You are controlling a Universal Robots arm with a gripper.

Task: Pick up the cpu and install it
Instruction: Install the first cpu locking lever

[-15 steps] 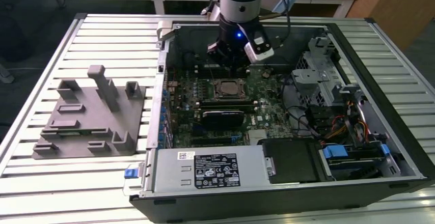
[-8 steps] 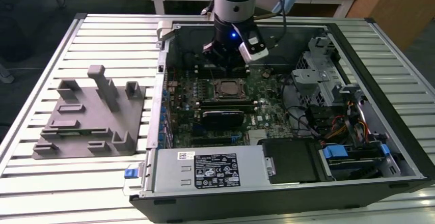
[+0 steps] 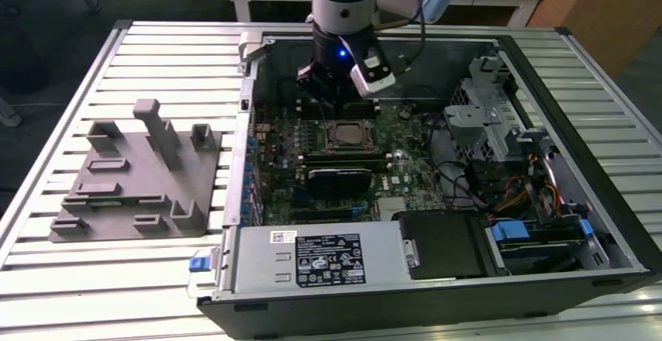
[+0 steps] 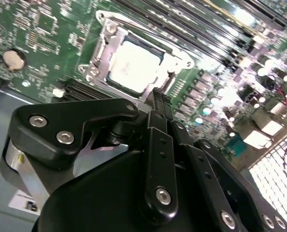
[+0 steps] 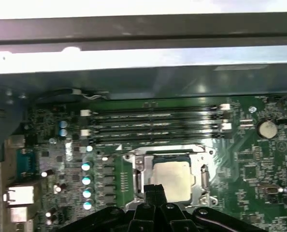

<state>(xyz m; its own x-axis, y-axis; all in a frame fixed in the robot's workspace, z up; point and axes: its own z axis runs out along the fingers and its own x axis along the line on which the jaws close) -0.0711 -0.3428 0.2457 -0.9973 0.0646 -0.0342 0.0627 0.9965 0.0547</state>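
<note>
The cpu [image 5: 171, 180] lies in the socket frame [image 5: 134, 166] on the motherboard [image 3: 408, 163], its pale metal top facing up and, as far as both wrist views show, flat and square to the frame. In the exterior view it sits at about 6 o'clock from the gripper [image 3: 329, 97], with the black heatsink [image 3: 336, 178] further along at 6 o'clock and the grey fixture [image 3: 129, 174] well apart at 9 o'clock, outside the case [image 3: 621, 225].

The gripper's two fingers [image 5: 153, 191] are pressed together with nothing between them. Their tips hang just beside the chip's near edge. Whether they touch it I cannot tell.

Judged from this, the chip is in place and the work is about seating. Any contact should come straight down and light, never sideways, since a skewed push could tilt the chip on its contacts. All four edges should sit level inside the frame, and the tips should stay clear of the memory slots [image 5: 153, 121] at 12 o'clock from the socket in the exterior view.
</note>
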